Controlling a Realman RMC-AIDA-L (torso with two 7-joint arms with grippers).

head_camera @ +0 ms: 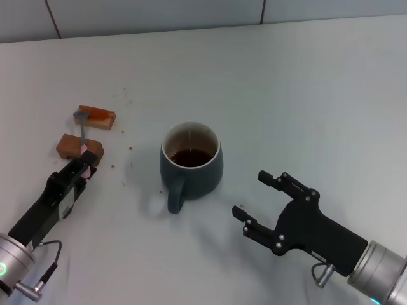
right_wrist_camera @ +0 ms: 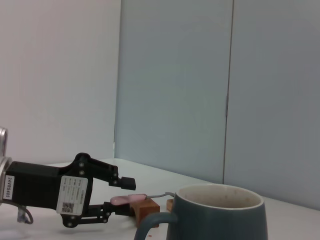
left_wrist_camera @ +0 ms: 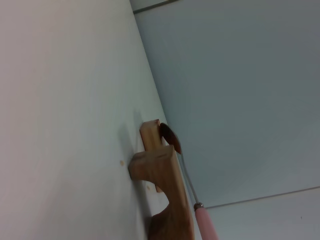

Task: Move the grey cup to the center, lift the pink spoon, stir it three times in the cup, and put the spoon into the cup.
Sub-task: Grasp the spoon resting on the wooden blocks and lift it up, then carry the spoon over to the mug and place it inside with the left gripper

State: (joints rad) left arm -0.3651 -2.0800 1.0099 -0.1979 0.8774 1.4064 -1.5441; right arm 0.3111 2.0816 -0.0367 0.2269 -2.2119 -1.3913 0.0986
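My left gripper sits low at the near left of the table, its jaws apart on either side of the pink end of the spoon. From the right wrist view the fingers bracket the handle without closing on it; whether a pad touches it I cannot tell.

The spoon lies across two brown blocks. Its bowl rests on the far block and its pink handle crosses the near block, which stands right at my left fingertips. A few brown crumbs dot the table between the blocks and the cup.

The cup stands upright near the middle of the table, handle turned toward me, dark liquid inside. It is apart from both my grippers and well apart from the spoon.

My right gripper hangs just beside the cup on the near right, jaws wide apart and empty, aimed toward the cup's side, not touching it.

Behind the table is a pale panelled wall.
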